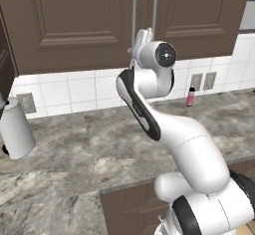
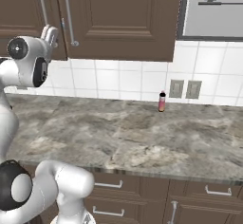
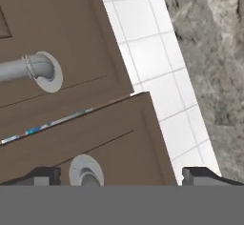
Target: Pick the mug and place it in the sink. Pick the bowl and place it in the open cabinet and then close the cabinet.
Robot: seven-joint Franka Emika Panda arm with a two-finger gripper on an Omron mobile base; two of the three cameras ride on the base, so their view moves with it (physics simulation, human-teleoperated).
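You see the gripper [image 3: 119, 174] spread wide, close before the cabinet [image 1: 89, 20] near its bar handles [image 1: 133, 15]. Both doors look nearly shut, a thin gap between them. On the countertop [image 2: 142, 133] stands a slim bottle [image 2: 162, 101].

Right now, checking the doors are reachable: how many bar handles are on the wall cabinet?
2. The left door's handle and the right door's handle hang side by side at the cabinet centre seam, just above the gripper.
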